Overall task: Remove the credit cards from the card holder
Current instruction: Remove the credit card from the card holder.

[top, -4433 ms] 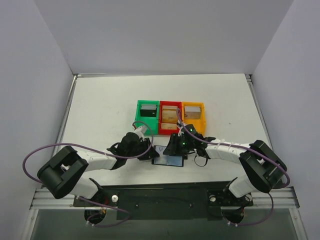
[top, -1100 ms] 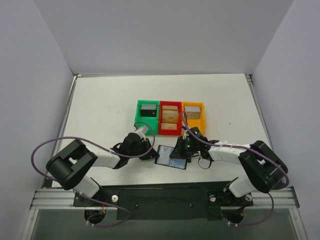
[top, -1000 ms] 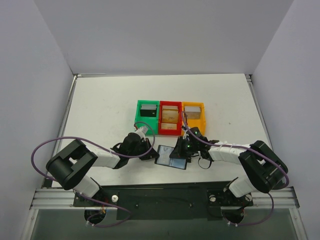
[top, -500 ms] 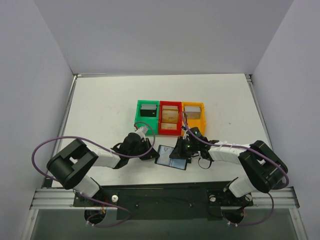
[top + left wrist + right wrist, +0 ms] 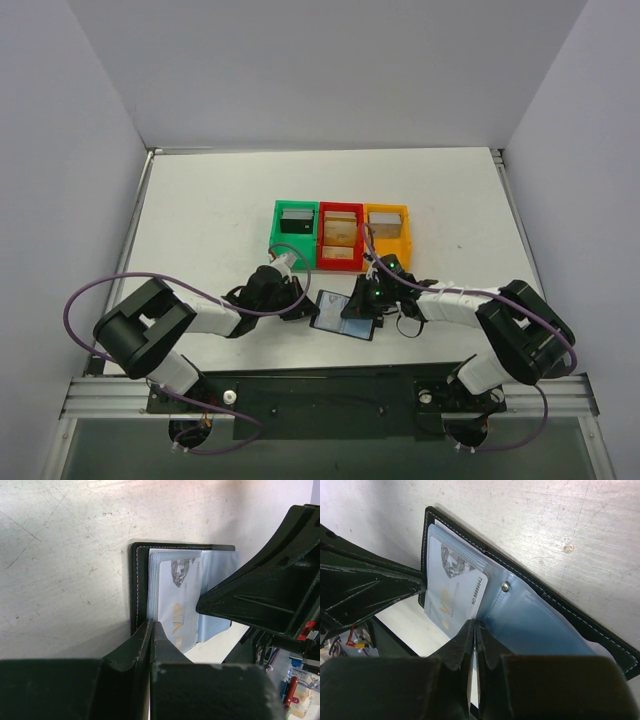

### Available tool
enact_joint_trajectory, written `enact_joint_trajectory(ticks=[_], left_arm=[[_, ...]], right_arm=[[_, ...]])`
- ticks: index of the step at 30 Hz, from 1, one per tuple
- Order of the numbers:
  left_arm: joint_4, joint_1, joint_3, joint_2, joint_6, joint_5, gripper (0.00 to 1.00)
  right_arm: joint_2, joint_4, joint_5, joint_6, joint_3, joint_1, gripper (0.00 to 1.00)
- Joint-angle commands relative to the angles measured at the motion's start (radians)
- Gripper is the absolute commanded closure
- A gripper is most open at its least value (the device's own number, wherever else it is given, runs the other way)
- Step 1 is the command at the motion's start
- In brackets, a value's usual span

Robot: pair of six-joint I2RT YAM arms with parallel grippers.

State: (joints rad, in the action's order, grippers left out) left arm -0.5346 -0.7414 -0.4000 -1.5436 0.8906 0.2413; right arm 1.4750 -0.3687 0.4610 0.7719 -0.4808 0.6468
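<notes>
From where I stand, only one line of print can be read. It runs up the pale plastic card (image 5: 452, 597) that sticks out of the black-edged folding card holder (image 5: 555, 630), along the card's edge nearest the holder's fold: "NO" and then digits, seemingly 8888642. The slanted gold lettering beside it stays illegible.

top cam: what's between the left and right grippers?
The open black-edged folding card holder with pale blue sleeves lies flat between the left gripper and the right gripper. The top external view shows it.
</notes>
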Motion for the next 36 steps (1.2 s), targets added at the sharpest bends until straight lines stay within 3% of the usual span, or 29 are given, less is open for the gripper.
enact_joint_trajectory(ticks=[1, 8, 11, 13, 14, 15, 17, 18, 21, 36], left_arm=[[0.093, 0.005, 0.003, 0.004, -0.027, -0.022, 1.0], [0.108, 0.017, 0.007, 0.016, -0.032, -0.023, 1.0], [0.107, 0.02, 0.012, 0.025, -0.032, -0.017, 0.95], [0.102, 0.024, 0.015, 0.042, -0.032, -0.013, 0.9], [0.102, 0.025, 0.015, 0.059, -0.032, -0.013, 0.84], [0.104, 0.025, 0.015, 0.069, -0.032, -0.014, 0.8], [0.119, 0.027, 0.007, 0.105, -0.032, -0.016, 0.63], [0.131, 0.027, 0.003, 0.123, -0.038, -0.017, 0.6], [0.15, 0.027, -0.023, 0.16, -0.047, -0.008, 0.51], [0.032, -0.006, -0.054, 0.083, -0.013, 0.049, 0.61]], right_arm=[[-0.031, 0.088, -0.027, -0.052, -0.015, -0.007, 1.0], [-0.05, 0.117, -0.041, -0.072, -0.005, -0.015, 1.0], [-0.07, 0.11, -0.035, -0.069, 0.005, -0.016, 1.0], [-0.091, 0.102, -0.028, -0.063, 0.01, -0.019, 0.97], [-0.096, 0.105, -0.027, -0.062, 0.01, -0.019, 0.88], [-0.11, 0.105, -0.027, -0.062, 0.008, -0.019, 0.83], [-0.128, 0.116, -0.03, -0.062, 0.004, -0.018, 0.73], [-0.134, 0.123, -0.033, -0.063, -0.001, -0.019, 0.69], [-0.156, 0.132, -0.033, -0.063, -0.007, -0.019, 0.65], [-0.136, 0.086, 0.011, -0.043, -0.019, -0.018, 0.6]])
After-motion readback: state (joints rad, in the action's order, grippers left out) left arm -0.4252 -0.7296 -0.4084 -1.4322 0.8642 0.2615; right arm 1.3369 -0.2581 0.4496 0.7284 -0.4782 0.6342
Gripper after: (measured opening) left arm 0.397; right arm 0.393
